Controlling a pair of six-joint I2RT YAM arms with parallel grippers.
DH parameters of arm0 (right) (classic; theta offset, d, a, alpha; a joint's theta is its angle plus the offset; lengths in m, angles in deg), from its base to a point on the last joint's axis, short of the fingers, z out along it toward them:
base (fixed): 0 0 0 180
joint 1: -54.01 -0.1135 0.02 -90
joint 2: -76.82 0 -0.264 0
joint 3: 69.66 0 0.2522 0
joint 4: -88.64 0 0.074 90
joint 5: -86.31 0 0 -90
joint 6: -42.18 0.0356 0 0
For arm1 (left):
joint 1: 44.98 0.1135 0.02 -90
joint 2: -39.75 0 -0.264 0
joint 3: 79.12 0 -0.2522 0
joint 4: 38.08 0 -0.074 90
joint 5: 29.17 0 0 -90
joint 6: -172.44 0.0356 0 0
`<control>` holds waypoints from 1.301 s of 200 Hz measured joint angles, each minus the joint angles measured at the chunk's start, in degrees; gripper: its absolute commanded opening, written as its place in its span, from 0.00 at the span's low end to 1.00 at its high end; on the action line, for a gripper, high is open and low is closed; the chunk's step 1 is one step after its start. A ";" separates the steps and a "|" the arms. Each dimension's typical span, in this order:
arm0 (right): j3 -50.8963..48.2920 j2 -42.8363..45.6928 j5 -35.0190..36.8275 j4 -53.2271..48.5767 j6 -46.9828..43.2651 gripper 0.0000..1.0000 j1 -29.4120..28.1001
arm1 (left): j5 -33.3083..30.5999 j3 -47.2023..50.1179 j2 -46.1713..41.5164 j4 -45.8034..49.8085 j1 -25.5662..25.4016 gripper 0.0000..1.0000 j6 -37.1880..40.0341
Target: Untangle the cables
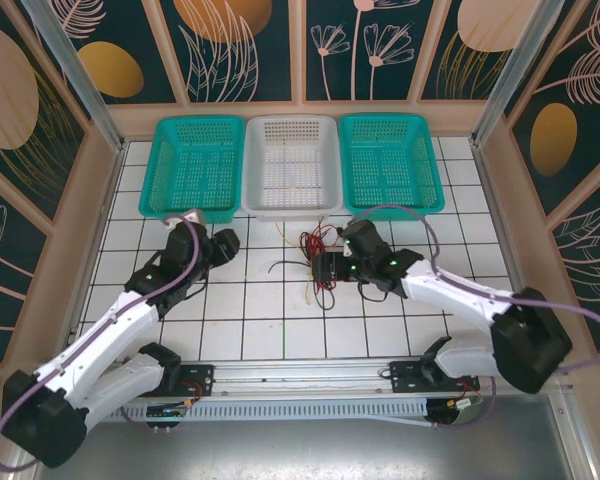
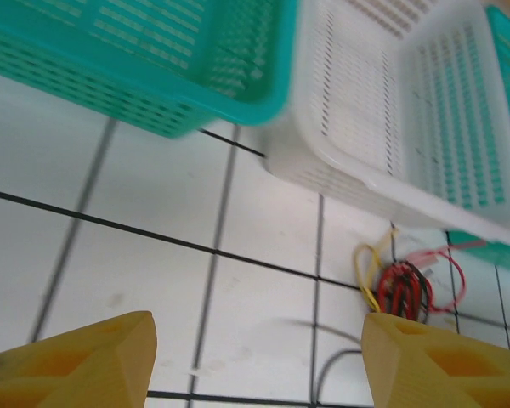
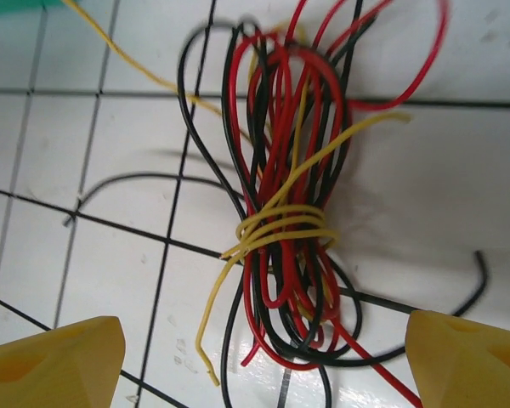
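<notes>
On the surface [image 1: 230, 330], at 6 o'clock from the white basket [image 1: 290, 165], my right end effector [image 3: 259, 361] hangs spread wide and empty over the cables [image 3: 289, 195], one clump. My left end effector [image 2: 259, 361] sits at their 9 o'clock, wide and empty too. A yellow wire [image 3: 280, 223] loops round the clump; if I grab everything and pull, that loop may tighten.

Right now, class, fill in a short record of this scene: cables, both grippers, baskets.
cables: red, black and yellow, one tangled bundle on the tiled table
binding: yellow cable looped around the bundle's middle
left gripper: open, empty, apart from the bundle
right gripper: open, at the bundle, not gripping
baskets: white basket between left teal basket and right teal basket
</notes>
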 measured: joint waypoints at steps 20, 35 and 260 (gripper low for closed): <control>0.00 -5.20 -1.36 1.70 -1.18 0.85 -0.04 | -0.26 -1.29 2.84 -0.33 -1.70 0.65 -1.01; 0.02 -8.22 -1.88 3.21 -2.27 0.81 -0.02 | -0.35 -2.36 4.70 -0.37 -2.36 0.65 -1.44; 5.31 -0.39 11.85 0.96 -9.81 0.03 -15.30 | 17.79 -3.45 16.02 -20.09 -9.31 0.99 -7.32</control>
